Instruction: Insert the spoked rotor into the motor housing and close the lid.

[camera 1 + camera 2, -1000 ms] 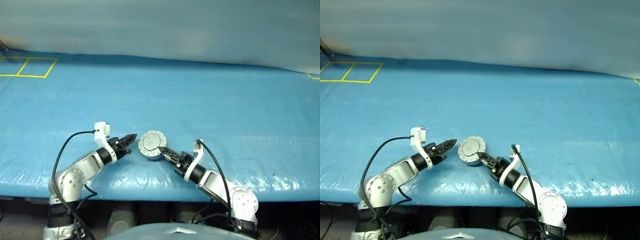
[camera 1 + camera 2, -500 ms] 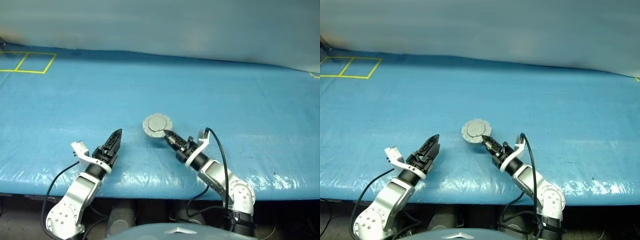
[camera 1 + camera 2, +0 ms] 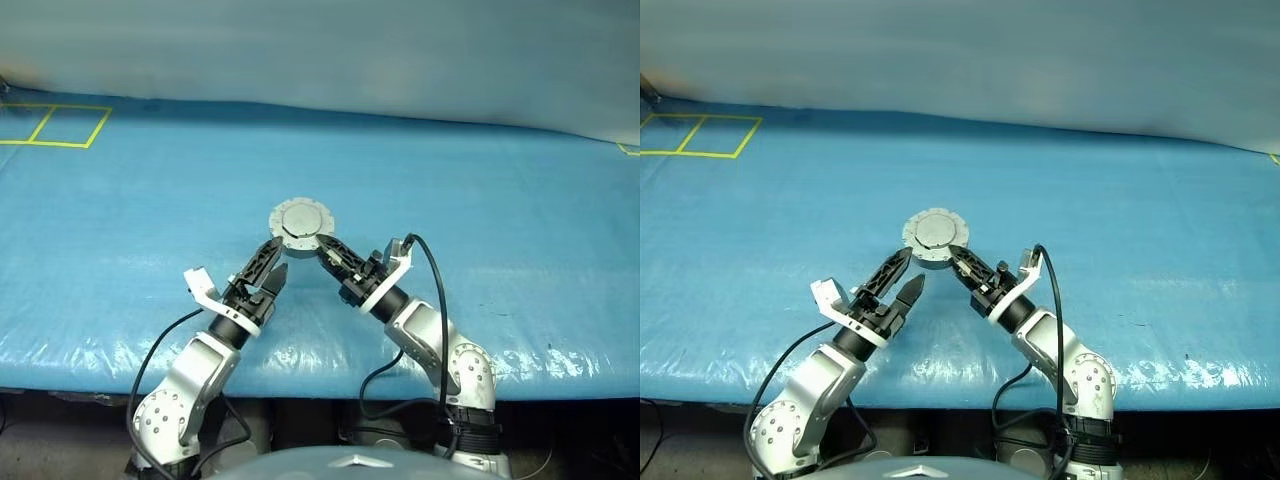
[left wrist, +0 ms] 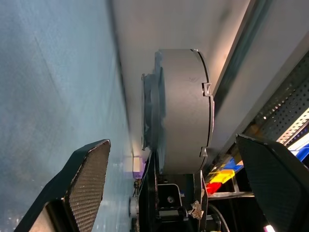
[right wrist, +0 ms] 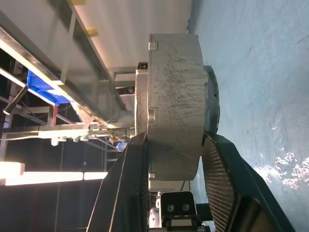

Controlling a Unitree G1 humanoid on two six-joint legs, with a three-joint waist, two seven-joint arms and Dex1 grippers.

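Observation:
The motor housing (image 3: 279, 229) is a round silver drum, and the lid (image 3: 299, 220) lies shut on top of it with its smooth face and raised centre up. It hangs a little above the blue table. My right gripper (image 3: 325, 246) is shut on its near right edge; in the right wrist view the housing (image 5: 176, 106) sits clamped between both fingers (image 5: 219, 183). My left gripper (image 3: 279, 255) stands open just short of the housing's near left side, and its fingers (image 4: 89, 176) spread wide on either side of the housing (image 4: 181, 111) without touching it. The spoked rotor is hidden.
A blue tarp covers the table (image 3: 480, 200), whose front edge (image 3: 320, 372) runs just under my arms. Yellow tape squares (image 3: 55, 125) mark the far left corner, and a bit of yellow tape (image 3: 628, 150) shows at the far right.
The left gripper has opened and swung in from the left, stopping close beside the housing. The right gripper has lifted the housing and carried it slightly left.

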